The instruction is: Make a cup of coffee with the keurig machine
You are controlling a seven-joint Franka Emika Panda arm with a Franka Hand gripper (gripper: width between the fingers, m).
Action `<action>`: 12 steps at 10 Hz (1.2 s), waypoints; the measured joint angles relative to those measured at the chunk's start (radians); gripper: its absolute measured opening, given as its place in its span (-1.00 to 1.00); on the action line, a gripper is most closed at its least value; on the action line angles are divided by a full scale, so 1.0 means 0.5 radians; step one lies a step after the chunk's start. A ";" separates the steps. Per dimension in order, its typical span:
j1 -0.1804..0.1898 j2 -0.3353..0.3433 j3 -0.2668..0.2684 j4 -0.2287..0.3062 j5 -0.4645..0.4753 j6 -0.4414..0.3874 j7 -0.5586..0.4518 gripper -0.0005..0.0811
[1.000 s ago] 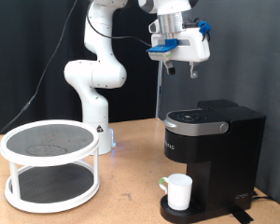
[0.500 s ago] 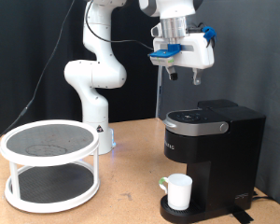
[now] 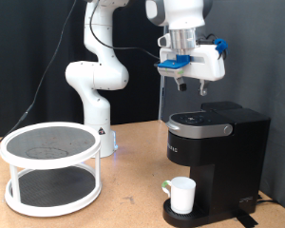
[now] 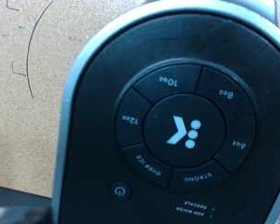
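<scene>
The white cup (image 3: 183, 195) already stands on the round drip base of the keurig machine (image 3: 218, 142), under the spout at the exterior view's bottom, and the machine's lid lies shut. No coffee shows in the cup, so I judge that brewing is yet to start. The gripper (image 3: 191, 87) hangs in the air above the lid, apart from it; its fingers point down with nothing between them, and they are parted. The wrist view fills with the round button panel (image 4: 182, 126). Compared with a second ago, the gripper has shifted toward the exterior view's right and slightly lower.
</scene>
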 joint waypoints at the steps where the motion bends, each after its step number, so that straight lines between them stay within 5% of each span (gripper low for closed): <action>1: 0.001 0.001 0.015 -0.026 -0.008 0.030 -0.006 0.19; 3: 0.001 0.004 0.042 -0.083 -0.034 0.084 -0.007 -0.59; 4: 0.001 0.008 0.051 -0.109 -0.048 0.113 -0.007 -0.59; 5: 0.001 0.017 0.058 -0.131 -0.066 0.134 -0.004 -0.90; 12: -0.001 0.129 0.068 -0.191 -0.116 0.238 0.025 -0.99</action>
